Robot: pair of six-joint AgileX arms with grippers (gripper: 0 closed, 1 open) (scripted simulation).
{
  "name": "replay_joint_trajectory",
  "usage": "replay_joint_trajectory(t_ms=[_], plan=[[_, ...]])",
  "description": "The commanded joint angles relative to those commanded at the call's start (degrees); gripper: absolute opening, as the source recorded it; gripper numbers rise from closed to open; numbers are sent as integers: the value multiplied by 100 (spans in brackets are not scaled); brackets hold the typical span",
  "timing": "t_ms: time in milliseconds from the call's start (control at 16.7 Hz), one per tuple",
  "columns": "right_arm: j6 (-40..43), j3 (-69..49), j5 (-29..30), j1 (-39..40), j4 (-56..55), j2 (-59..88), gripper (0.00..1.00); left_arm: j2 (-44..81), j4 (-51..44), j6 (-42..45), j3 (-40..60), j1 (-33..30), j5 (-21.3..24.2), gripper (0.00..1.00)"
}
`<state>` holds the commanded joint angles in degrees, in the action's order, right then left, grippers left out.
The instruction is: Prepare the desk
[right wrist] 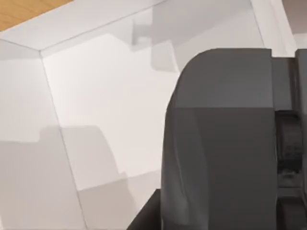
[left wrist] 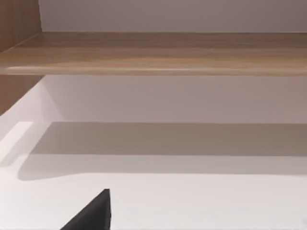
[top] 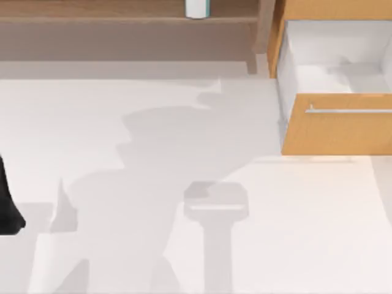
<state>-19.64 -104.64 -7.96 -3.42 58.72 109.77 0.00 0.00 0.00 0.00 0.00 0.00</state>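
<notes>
The desk [top: 184,153] is a wide white tabletop with a brown wooden shelf ledge [top: 110,18] along its back. At the back right, its orange-wood drawer [top: 337,131] with a slim silver handle [top: 349,111] stands pulled out, its white inside [top: 331,61] exposed. My left arm [top: 9,202] is a black shape at the table's left edge, and a black tip of the left gripper [left wrist: 93,215] hangs over bare tabletop facing the ledge [left wrist: 153,52]. The right wrist view looks into a white box-like corner [right wrist: 96,96], with a bulky dark grey body [right wrist: 220,143] close to the camera.
A small white and teal object [top: 197,8] stands on the shelf ledge near its right end. A wooden upright [top: 264,30] separates the ledge from the drawer unit. Arm shadows lie across the middle of the tabletop.
</notes>
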Motion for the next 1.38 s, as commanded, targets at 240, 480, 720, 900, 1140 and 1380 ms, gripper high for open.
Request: replay_joint_trajectory(t_ms=[240,480,720,900,1140,1380], plan=[[575,943,-145,-864,-227,-757,0,0,0,0,0,0,0,100],[1618,2062,-55,-1734,-465,-1045,0,0,0,0,0,0,0,100],[2878,3138,178,-2426,-718,-963,0,0,0,0,0,0,0,100],[3831,3767,357,-2778,-943,-825,0,0,0,0,0,0,0,100],[4888,4231,486,-3011,-1289,-752,0,0,0,0,0,0,0,100],[5255,4350,482,-3028,-1460,-777,0,0,0,0,0,0,0,100]])
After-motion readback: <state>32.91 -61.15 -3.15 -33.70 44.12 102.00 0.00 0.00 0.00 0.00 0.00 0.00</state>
